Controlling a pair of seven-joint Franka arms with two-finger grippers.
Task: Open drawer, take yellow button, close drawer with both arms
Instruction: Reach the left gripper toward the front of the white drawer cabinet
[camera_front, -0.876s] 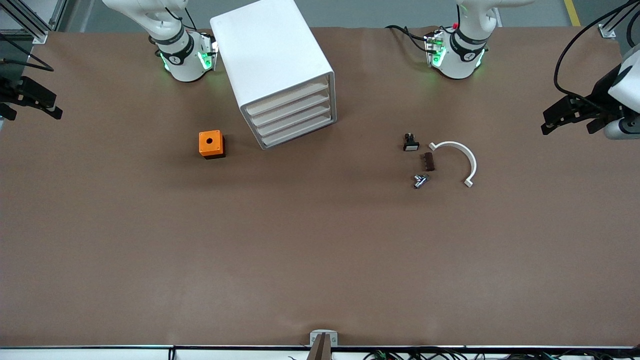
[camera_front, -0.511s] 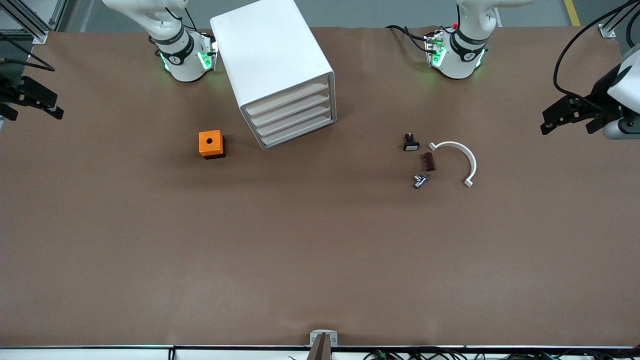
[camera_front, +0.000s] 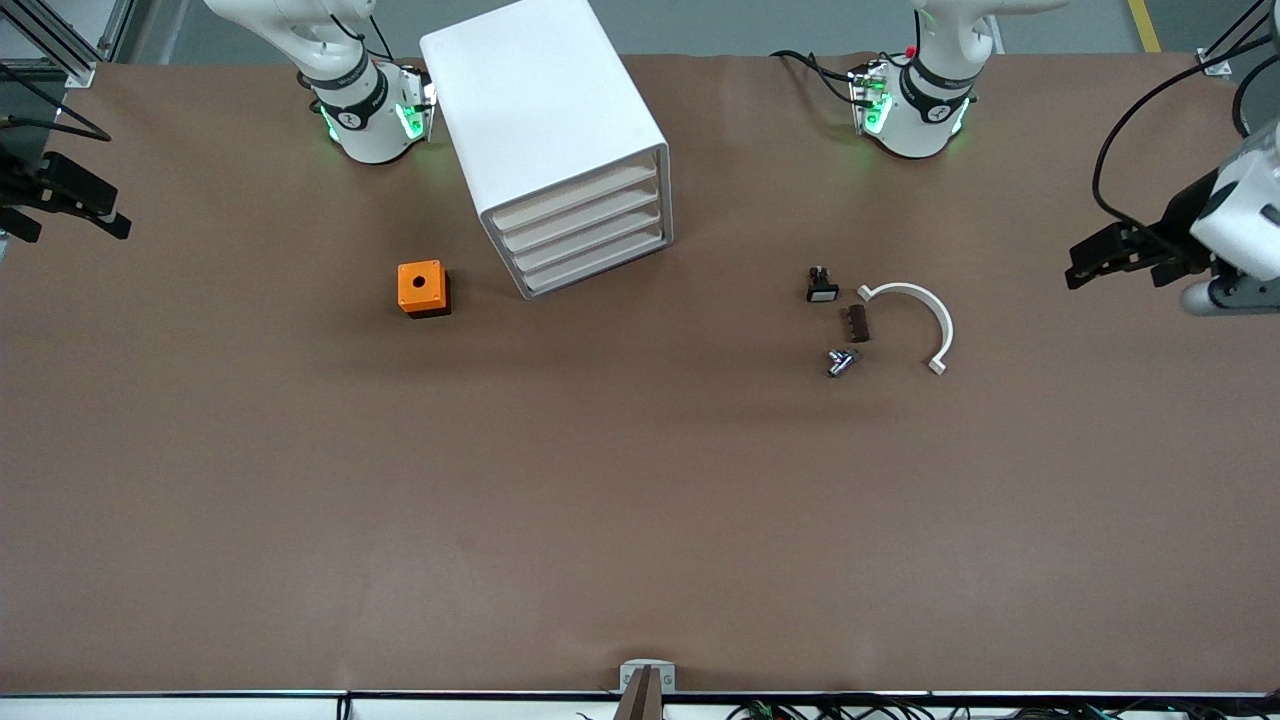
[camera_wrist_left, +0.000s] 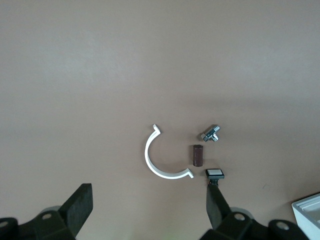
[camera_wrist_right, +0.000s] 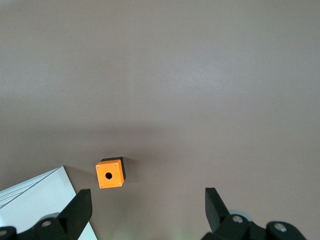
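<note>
While the right arm is waiting high above its end of the table, the left gripper (camera_front: 1078, 263) is starting downward with its black fingers (camera_wrist_left: 80, 206) spread wide and grasping nothing, over the bare brown table (camera_front: 640, 500) at the left arm's end. The right gripper (camera_front: 105, 215) is hovering over the right arm's end of the table, its fingers (camera_wrist_right: 79, 210) likewise parted and empty.

Near the left gripper, a white half-ring clamp (camera_front: 920, 310) is lying flat, with a small dark brown block (camera_front: 857, 323) just beside it, a little metal fitting (camera_front: 840, 361) nearer the front camera, and a small black part with a white face (camera_front: 821, 285) farther from it. Toward the right arm's end, an orange cube box with a round hole (camera_front: 422, 287) is sitting beside the white cabinet (camera_front: 545, 130). All four drawer fronts are sitting flush in the cabinet, the uppermost drawer (camera_front: 575, 196) being pushed in like the rest. No yellow button is showing in any view.
</note>
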